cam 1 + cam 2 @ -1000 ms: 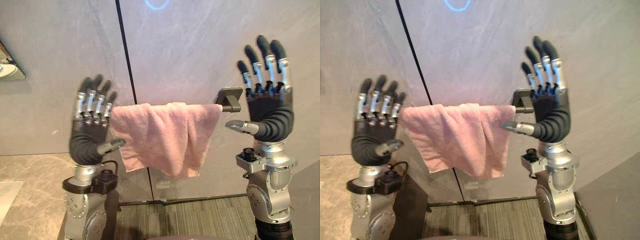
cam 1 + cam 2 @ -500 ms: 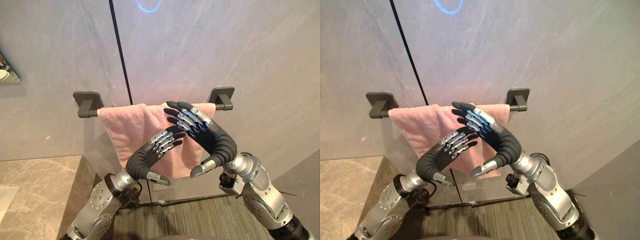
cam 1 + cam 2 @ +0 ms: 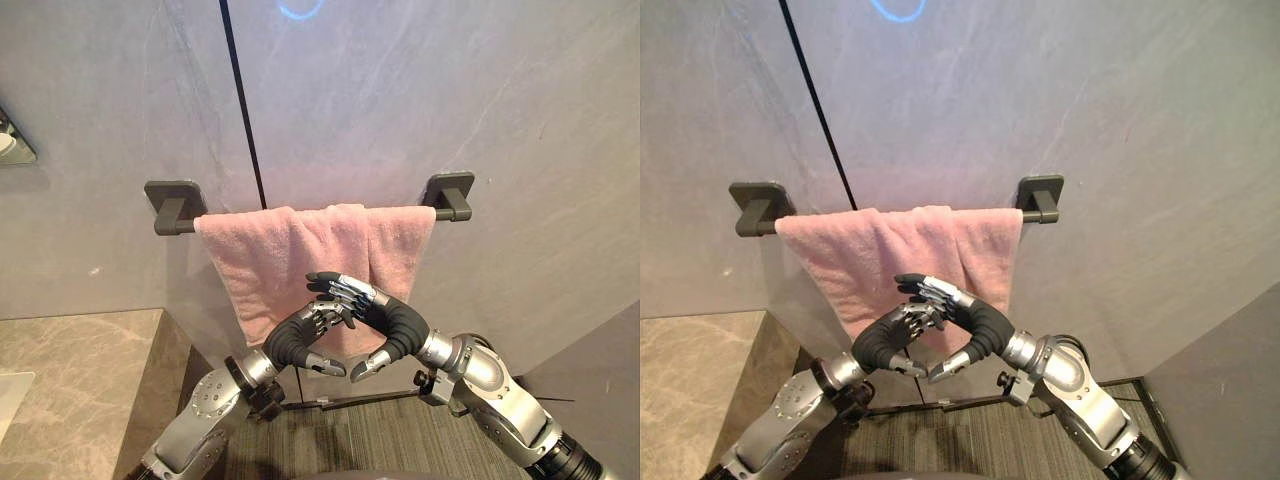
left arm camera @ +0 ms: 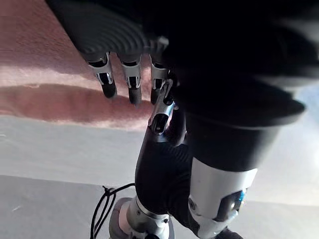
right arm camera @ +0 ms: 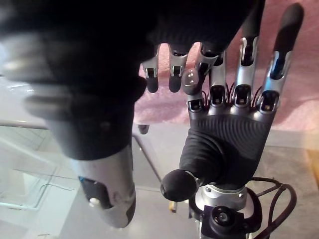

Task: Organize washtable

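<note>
a grey stone wall point(image 3: 450, 90) takes up most of the head views, split by a thin black seam point(image 3: 240, 100) running down from 12 o'clock. a grey stone counter point(image 3: 70, 370) lies at 8 o'clock, and striped grey carpet point(image 3: 380, 440) shows at 6 o'clock.

the pink towel point(image 3: 290, 250) hangs at the centre, draped over a dark towel bar point(image 3: 176, 218) whose square mounts sit at the towel's 9 and 3 o'clock. the cloth is bunched and uneven, and its lower edge hangs lower toward 5 o'clock.

the two arms meet in front of the towel's lower part, at its 6 o'clock. the left hand point(image 3: 297, 340) comes up from 7 o'clock with its fingers straight and loose, gripping nothing. the right hand point(image 3: 392, 318) comes in from 4 o'clock and lies over the left, fingers stretched toward 9 o'clock, thumb pointing down, also gripping nothing. in the right wrist view the left hand's fingers point(image 5: 243, 55) stand against the pink cloth; whether they touch it cannot be told.
</note>
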